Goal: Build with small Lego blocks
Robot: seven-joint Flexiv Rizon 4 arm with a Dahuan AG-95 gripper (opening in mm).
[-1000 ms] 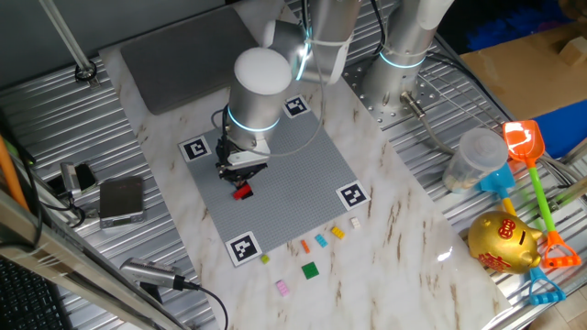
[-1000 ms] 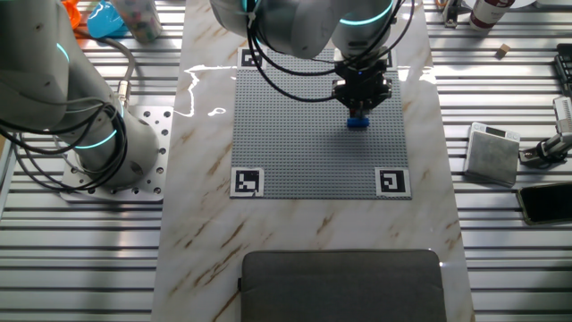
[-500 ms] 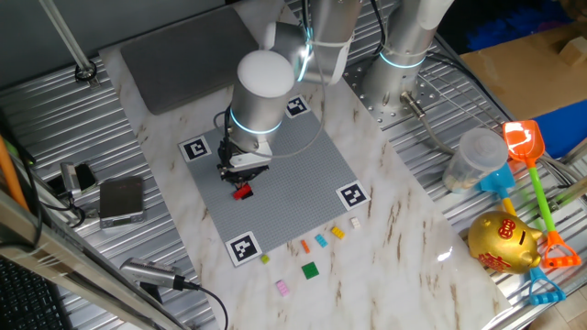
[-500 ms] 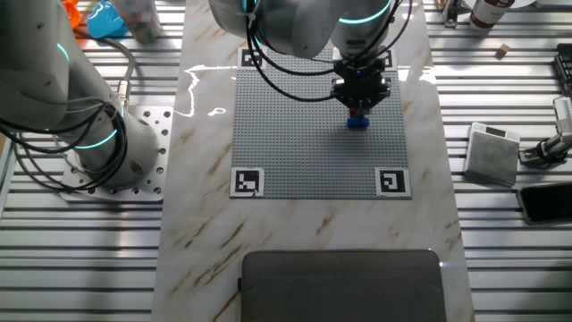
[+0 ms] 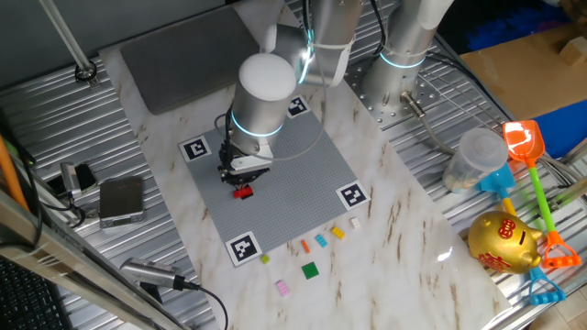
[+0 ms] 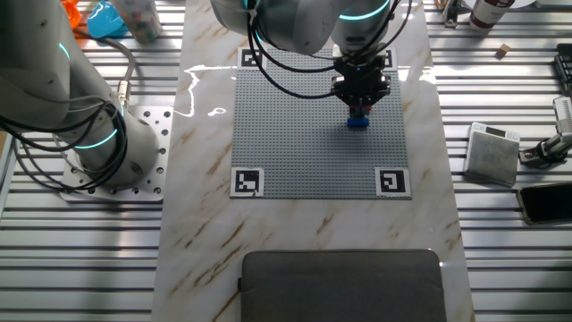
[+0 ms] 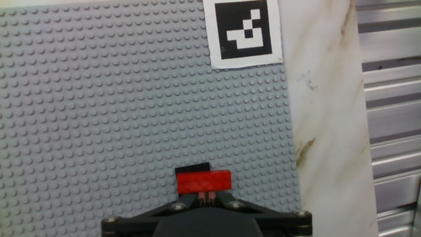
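Note:
A red small Lego block (image 7: 204,182) sits on the grey baseplate (image 7: 99,99), with a black block (image 7: 193,169) just behind it. In one fixed view the red block (image 5: 242,192) lies right under my gripper (image 5: 241,174). From the other side the same little stack shows a blue block (image 6: 358,122) below the gripper (image 6: 359,100). In the hand view my gripper (image 7: 205,197) has its fingertips drawn together at the red block's near edge, not around it. Loose blocks lie off the plate: orange (image 5: 304,246), light blue (image 5: 321,240), yellow (image 5: 337,233), green (image 5: 311,269), pink (image 5: 282,288).
Black-and-white markers (image 5: 242,247) sit at the plate's corners. A grey pad (image 5: 179,55) lies behind the plate. A small grey box (image 5: 121,200) rests on the left. At the right are a plastic jar (image 5: 472,158), toy shovels (image 5: 527,151) and a gold piggy bank (image 5: 504,240).
The arm's wrist has drifted slightly to the right above the plate. The red block has turned a little, and the loose blocks stay where they were.

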